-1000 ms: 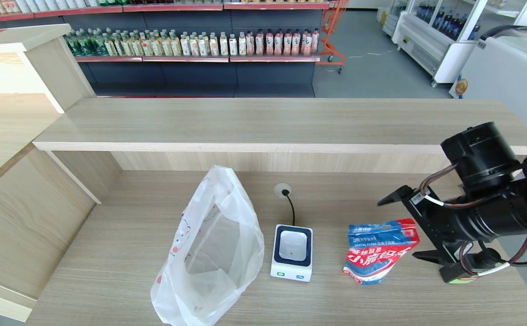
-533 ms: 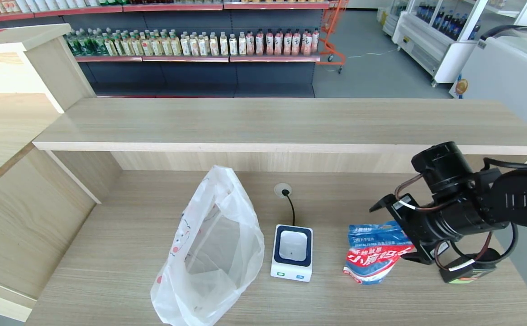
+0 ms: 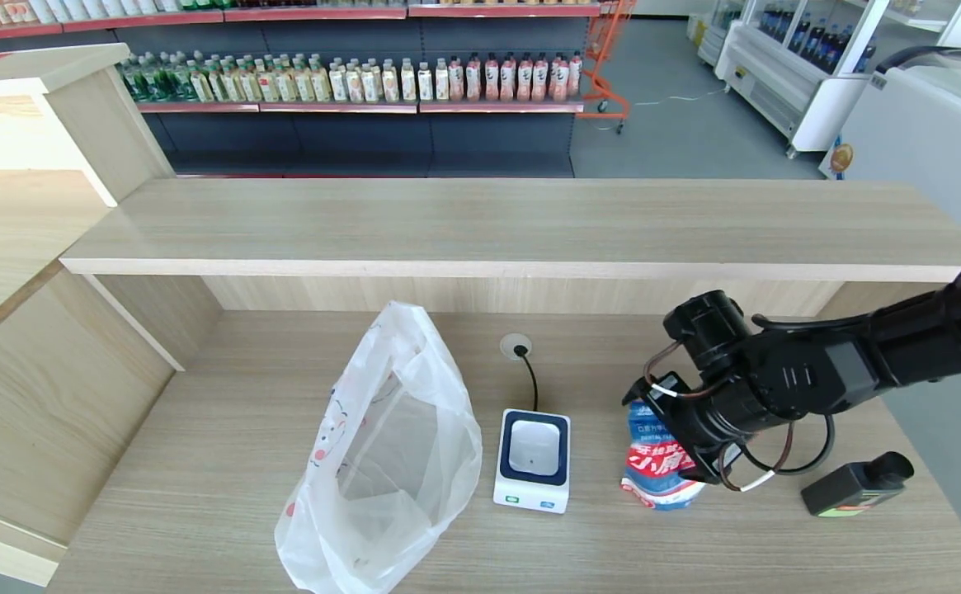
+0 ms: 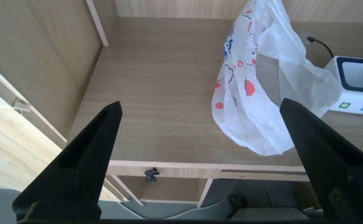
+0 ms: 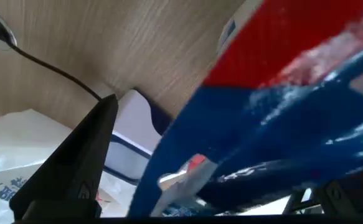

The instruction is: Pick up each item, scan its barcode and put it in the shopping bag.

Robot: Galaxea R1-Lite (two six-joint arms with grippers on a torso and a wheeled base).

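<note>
Pouch [image 3: 657, 470] lies on the counter [image 3: 200, 462] just right of the scanner [image 3: 533, 459], its blue top toward the back wall and its red band with big white characters toward the near edge. A line of small white print crosses the blue part. The right gripper [image 3: 670, 433] is down on it with its fingers spread: one black finger sits at the blue top corner, the other at the red band's right side, and the pouch is between them. In the right wrist view the blue-and-red film of the pouch spans the gap between the two fingers, with the scanner and its cable [image 5: 44, 62] beyond.

The scanner is white with a dark frame round a pale window, and it has one small green mark and one small blue mark on its near face. The bag [image 3: 381, 462] stands open just left of it; it is white see-through plastic with red and dark cartoon print down its left side. A black bottle [image 3: 855, 488] with a green label lies on its side right of the pouch, apart from it; its print is too small to tell.

The left gripper [image 4: 201, 104] hangs spread wide above the counter's near left edge, holding nothing, with the bag off to one side.
</note>
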